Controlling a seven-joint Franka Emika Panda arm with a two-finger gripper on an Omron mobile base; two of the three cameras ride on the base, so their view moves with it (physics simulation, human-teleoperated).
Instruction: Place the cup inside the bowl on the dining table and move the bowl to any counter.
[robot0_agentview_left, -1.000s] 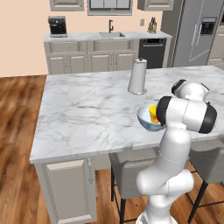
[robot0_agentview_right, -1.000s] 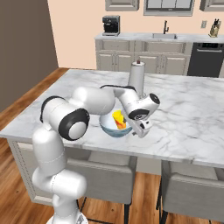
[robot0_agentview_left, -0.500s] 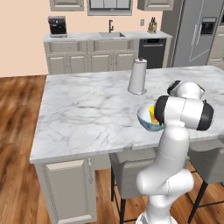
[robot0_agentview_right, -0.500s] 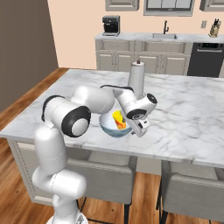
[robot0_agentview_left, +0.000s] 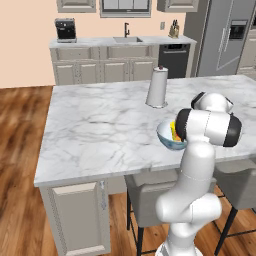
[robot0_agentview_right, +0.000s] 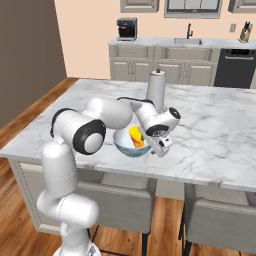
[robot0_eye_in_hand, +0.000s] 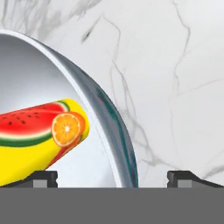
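The yellow cup (robot0_eye_in_hand: 39, 131), printed with watermelon and orange slices, lies on its side inside the bowl (robot0_eye_in_hand: 110, 120). The bowl (robot0_agentview_right: 127, 149) stands near the front edge of the dining table (robot0_agentview_right: 215, 125), and the cup (robot0_agentview_right: 135, 137) shows over its rim. My gripper (robot0_agentview_right: 162, 145) is at the bowl's right side, low over the marble. In the hand view the gripper (robot0_eye_in_hand: 113, 178) is open, one fingertip inside the bowl by the cup and the other outside, the rim between them. From the left base view the bowl (robot0_agentview_left: 167, 140) and cup (robot0_agentview_left: 173, 131) peek out beside my arm.
A tall white paper-towel roll (robot0_agentview_right: 156, 90) stands on the table behind the bowl. Stools (robot0_agentview_right: 215, 220) are tucked under the table's near edge. The wall counter (robot0_agentview_right: 175, 42) with sink and coffee machine runs along the back, across a strip of wood floor.
Almost nothing has changed: the hand stays at the bowl's rim with its jaws wide, and the cup and bowl have not moved.
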